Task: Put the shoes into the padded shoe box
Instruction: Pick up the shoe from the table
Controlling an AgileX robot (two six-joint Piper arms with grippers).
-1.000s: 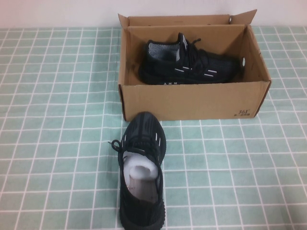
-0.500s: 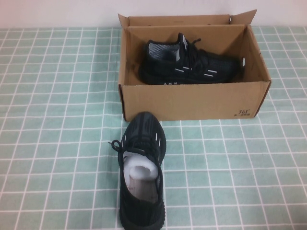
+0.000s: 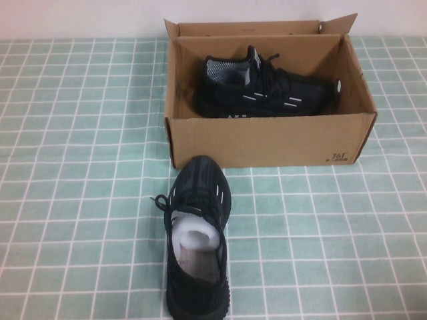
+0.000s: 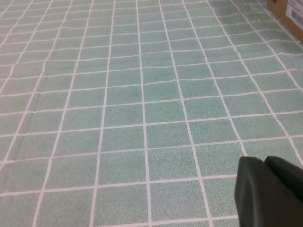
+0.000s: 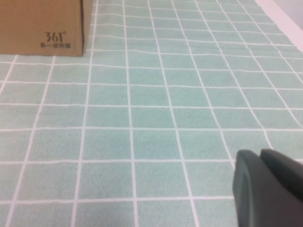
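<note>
Left gripper (image 4: 272,191) clenched, empty, hovering low over green checked cloth (image 4: 142,94), box corner just in sight. Right gripper (image 5: 270,189) likewise clenched, empty, above cloth near box's printed corner. Neither arm shows in high view.

Near shoe (image 3: 197,237) on cloth, toe almost touching box front wall, paper-stuffed opening up. Judged light, knit upper soft and yielding, sole stiffer; likely best pinch at heel collar or across midfoot.

Cardboard shoe box (image 3: 267,140) beyond, flaps upright. Second shoe (image 3: 263,93) already inside, lying along back wall.

No change is showing between the earlier views and this one; nothing is moving, shifting, appearing or leaving the scene.
</note>
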